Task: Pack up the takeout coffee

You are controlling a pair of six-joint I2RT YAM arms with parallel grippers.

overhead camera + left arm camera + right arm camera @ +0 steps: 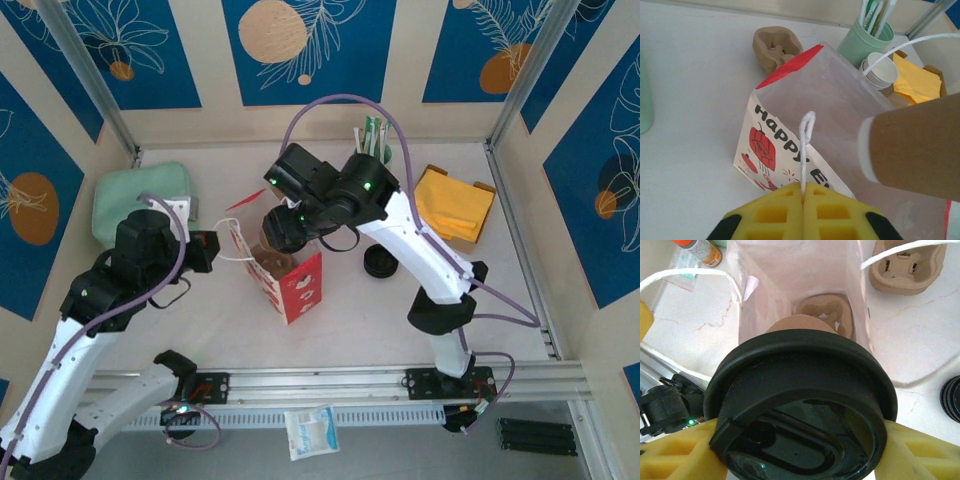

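Right tool [800,457], clamped on either side of the takeout coffee [805,385], a black-lidded cup in a brown sleeve, held over the open mouth of the paper bag [765,285]. A pulp cup carrier [825,310] lies on the bag's floor, below the cup. Left tool [803,200], pressed together on the bag's white cord handle [805,135]. The bag stands on the table [690,100].

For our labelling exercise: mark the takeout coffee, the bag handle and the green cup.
takeout coffee [800,375], right wrist view, on its black lid.
bag handle [802,155], left wrist view, on the white string.
green cup [860,47], left wrist view, on its side wall.
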